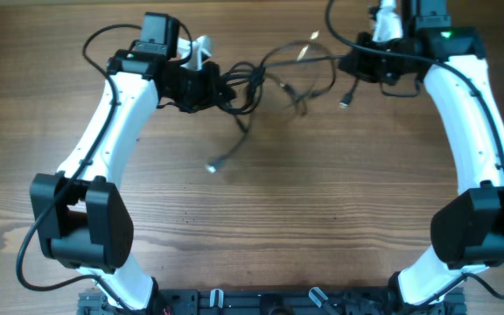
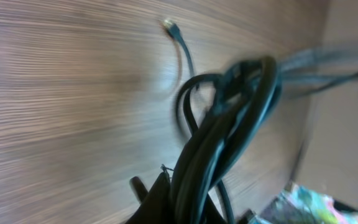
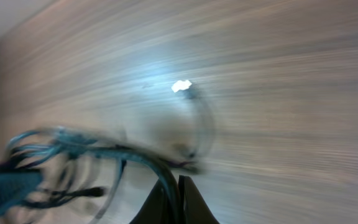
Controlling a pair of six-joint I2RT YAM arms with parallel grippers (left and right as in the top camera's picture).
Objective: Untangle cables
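A tangle of thin black cables (image 1: 261, 79) stretches across the far side of the wooden table between my two grippers. My left gripper (image 1: 201, 86) is shut on a thick coiled bundle of the cables (image 2: 229, 130), held above the table. My right gripper (image 1: 363, 63) is shut on a single strand (image 3: 166, 180). One silver-tipped plug (image 1: 213, 165) hangs low towards the table below the bundle; it also shows in the left wrist view (image 2: 170, 27). Another plug (image 1: 346, 101) dangles near my right gripper and shows bright in the right wrist view (image 3: 181, 86). Both wrist views are blurred.
The table (image 1: 261, 227) is bare brown wood. A white piece shows at my left gripper. The arm bases sit at the near edge.
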